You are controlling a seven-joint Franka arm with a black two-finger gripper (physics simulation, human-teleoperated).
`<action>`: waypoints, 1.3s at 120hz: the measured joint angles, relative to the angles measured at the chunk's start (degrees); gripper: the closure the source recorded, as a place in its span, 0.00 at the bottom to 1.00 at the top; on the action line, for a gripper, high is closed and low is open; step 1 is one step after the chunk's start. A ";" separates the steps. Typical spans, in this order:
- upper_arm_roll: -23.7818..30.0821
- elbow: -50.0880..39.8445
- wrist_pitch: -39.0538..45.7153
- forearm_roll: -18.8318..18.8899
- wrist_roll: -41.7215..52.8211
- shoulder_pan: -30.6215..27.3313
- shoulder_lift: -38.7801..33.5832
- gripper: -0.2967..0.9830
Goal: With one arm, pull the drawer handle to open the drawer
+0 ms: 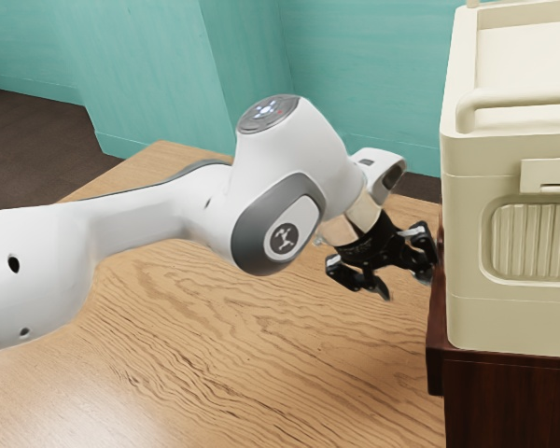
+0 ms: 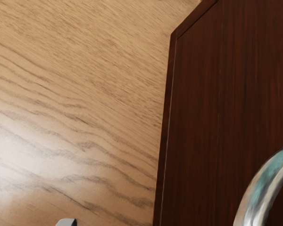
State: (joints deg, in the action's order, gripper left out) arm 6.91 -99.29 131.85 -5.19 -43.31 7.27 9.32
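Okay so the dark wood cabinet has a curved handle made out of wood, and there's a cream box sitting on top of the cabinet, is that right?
Not quite: the curved handle is shiny metal, not wood, as the wrist view shows. The dark wood cabinet does have the cream box sitting on top.

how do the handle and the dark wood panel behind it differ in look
The handle is shiny, silvery metal, while the panel is dark red-brown wood. The handle is curved; the panel is flat with straight edges. The handle has a teal reflection, whereas the panel shows faint grain.
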 joint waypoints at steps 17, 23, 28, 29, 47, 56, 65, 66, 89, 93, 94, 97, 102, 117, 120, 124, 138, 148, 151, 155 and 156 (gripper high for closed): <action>-0.72 -1.03 0.24 -0.78 0.89 -0.40 -0.95 0.53; -0.75 -1.08 0.29 -0.63 1.14 -0.82 -1.03 0.53; -0.78 -1.10 0.33 -0.68 1.38 -0.94 -1.06 0.53; -0.79 -1.11 0.34 -0.69 1.42 -0.95 -1.06 0.53; -0.91 -1.50 0.45 -1.02 2.21 -1.26 -1.46 0.53; -0.98 -1.78 0.48 -1.10 2.57 -1.35 -1.70 0.52; -1.10 -2.55 0.52 -1.36 2.88 -1.62 -2.34 0.52; -1.10 -2.61 0.52 -1.37 2.92 -1.66 -2.38 0.52; -1.38 -4.17 0.58 -1.58 3.52 -2.31 -3.61 0.52; -1.45 -4.28 0.58 -1.57 3.60 -2.32 -3.73 0.52; -1.46 -4.32 0.58 -1.58 3.62 -2.32 -3.78 0.52; -1.49 -4.52 0.59 -1.61 3.69 -2.38 -3.93 0.52; -1.67 -4.87 0.60 -1.78 3.78 -2.43 -4.23 0.52; -1.93 -5.49 0.60 -1.78 4.04 -2.73 -4.81 0.52; -1.91 -5.55 0.60 -1.70 4.07 -2.82 -4.86 0.52; -1.97 -5.72 0.59 -1.59 4.10 -2.86 -4.94 0.51; -2.19 -6.30 0.59 -1.52 4.19 -3.02 -5.46 0.51; -2.23 -6.72 0.59 -1.47 4.34 -3.36 -5.98 0.51; -2.34 -6.80 0.59 -1.45 4.38 -3.33 -6.08 0.51; -2.49 -6.95 0.59 -1.43 4.44 -3.28 -6.21 0.51; -2.52 -7.00 0.59 -1.44 4.45 -3.26 -6.27 0.51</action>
State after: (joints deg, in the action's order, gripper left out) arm 4.39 -106.28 132.44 -6.63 -38.86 4.01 3.05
